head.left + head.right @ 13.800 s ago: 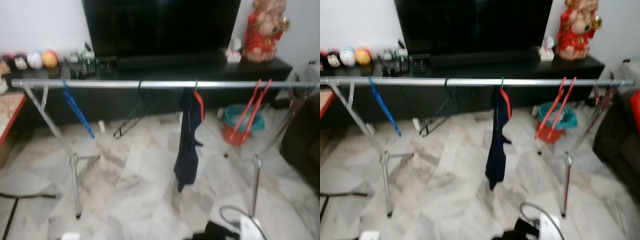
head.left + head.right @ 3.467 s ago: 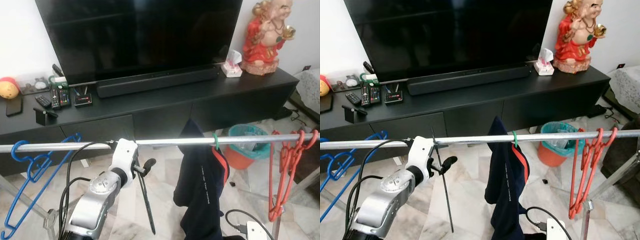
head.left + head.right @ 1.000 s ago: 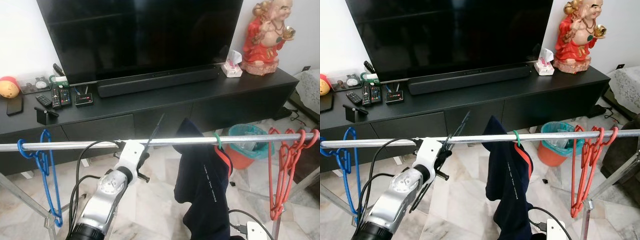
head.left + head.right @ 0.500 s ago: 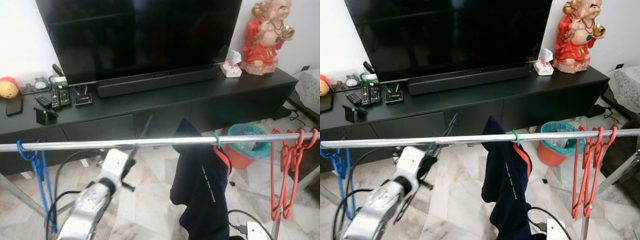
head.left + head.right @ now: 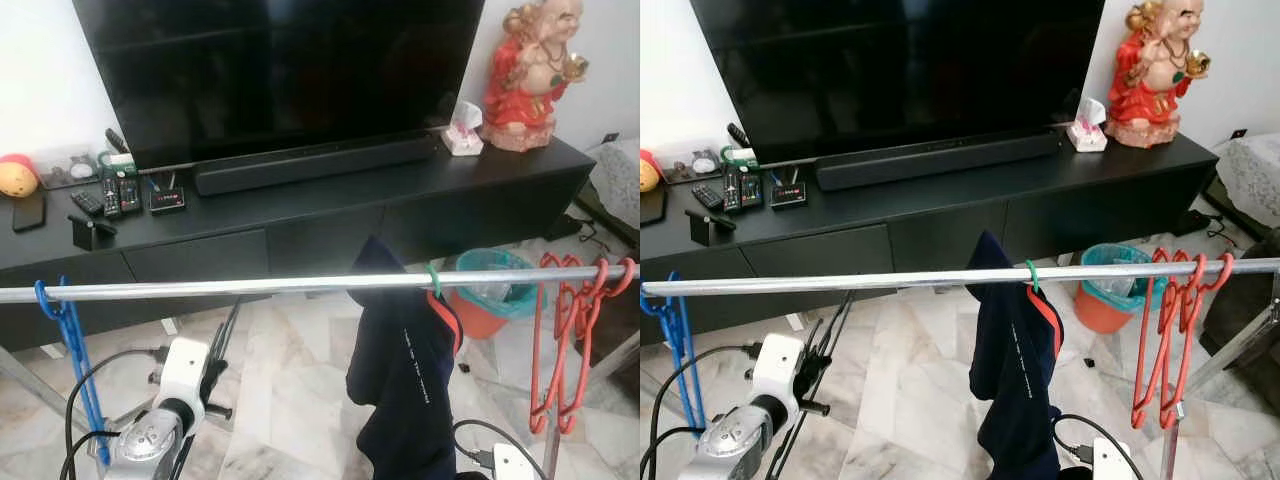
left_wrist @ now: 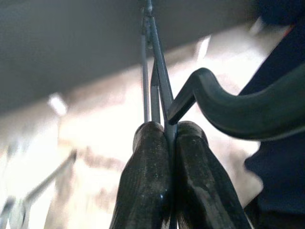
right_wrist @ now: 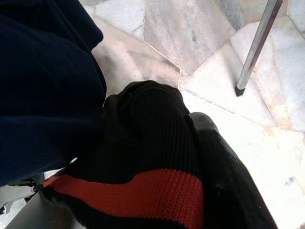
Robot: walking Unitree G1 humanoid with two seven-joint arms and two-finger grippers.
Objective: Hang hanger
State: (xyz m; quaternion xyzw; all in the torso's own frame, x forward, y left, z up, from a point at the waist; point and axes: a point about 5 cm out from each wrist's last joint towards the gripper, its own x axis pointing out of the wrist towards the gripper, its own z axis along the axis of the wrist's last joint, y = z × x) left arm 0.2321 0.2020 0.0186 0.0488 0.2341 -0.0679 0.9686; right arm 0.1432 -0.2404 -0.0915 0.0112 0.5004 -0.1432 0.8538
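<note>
Below the rail (image 5: 250, 288), the left gripper (image 6: 164, 143) held its jaws pinched on the thin wire hanger (image 5: 228, 335), judged light, stiff and best gripped near its neck, while the right gripper (image 7: 190, 157), rightward, clamped a black knitted garment (image 7: 147, 143).

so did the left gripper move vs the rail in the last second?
Yes. The left gripper, shut on the black hanger, moved leftward and is below the rail.
</note>
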